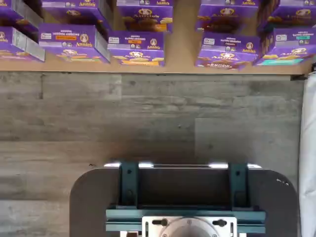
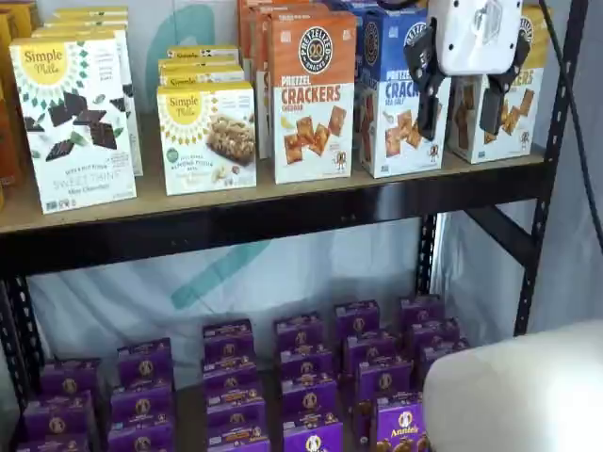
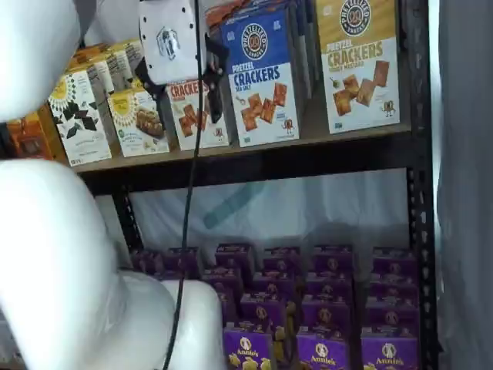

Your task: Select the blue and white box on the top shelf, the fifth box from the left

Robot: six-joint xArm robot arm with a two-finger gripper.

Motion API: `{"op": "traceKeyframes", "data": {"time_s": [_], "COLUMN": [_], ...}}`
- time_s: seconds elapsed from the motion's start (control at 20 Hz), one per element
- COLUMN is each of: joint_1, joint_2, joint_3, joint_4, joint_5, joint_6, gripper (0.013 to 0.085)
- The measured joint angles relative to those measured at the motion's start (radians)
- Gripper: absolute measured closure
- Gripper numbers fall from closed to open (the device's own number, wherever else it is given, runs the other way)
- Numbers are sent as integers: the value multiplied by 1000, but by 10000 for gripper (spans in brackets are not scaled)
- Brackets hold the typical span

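Two black fingers hang from the white gripper (image 2: 462, 99) body with a plain gap between them: jaws open, nothing held. In both shelf views the gripper sits in front of the top shelf (image 2: 283, 212), clear of the boxes. A black cable (image 3: 189, 193) drops beside it. Nearest the cameras, smooth, rounded white arm casing (image 3: 54, 254) fills one side.

Wrist view: dark mount (image 1: 185, 197) with teal brackets and a white round plate, above a grey wood-grain floor (image 1: 148, 113). Beyond it a tan board edge carries rows of purple boxes (image 1: 133, 47), glossy card, lying in ranks.

Blue and white box (image 2: 400, 104): tall cardboard, blue upper half, white lower half, round dark logo, square brown crackers printed. It stands upright at the front of the top shelf, partly behind the gripper's left-hand finger in a shelf view; in the other it shows just beside the gripper (image 3: 181, 73), unobstructed (image 3: 260, 77). More of the same stand in file behind it.

Neighbours, same shelf: an orange-topped cracker box (image 2: 313, 94) on one side, touching or nearly so; a yellow-topped cracker box (image 3: 358, 65) on the other, with a gap. Further along, white boxes with yellow sunburst corners (image 2: 75, 122).

Shelf: light-tan board, thick black front beam, black perforated uprights (image 3: 420, 200). Lower level holds the purple boxes (image 2: 311, 377) in rows. Behind the rack, a white sheet with a teal mark (image 2: 226, 273).
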Motion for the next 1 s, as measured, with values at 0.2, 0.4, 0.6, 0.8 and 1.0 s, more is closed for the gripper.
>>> {"op": "traceKeyframes", "data": {"time_s": [0.2, 0.4, 0.6, 0.8, 1.0], "joint_1": [8, -2, -14, -18, -34], "joint_2": [-3, -1, 6, 32, 83], "joint_3": [4, 11, 14, -8, -66], "joint_4": [-11, -14, -26, -42, -49], "joint_5": [-9, -23, -69, -114, -146], "joint_6": [4, -8, -25, -33, -50], "gripper": [130, 130, 130, 130, 130]}}
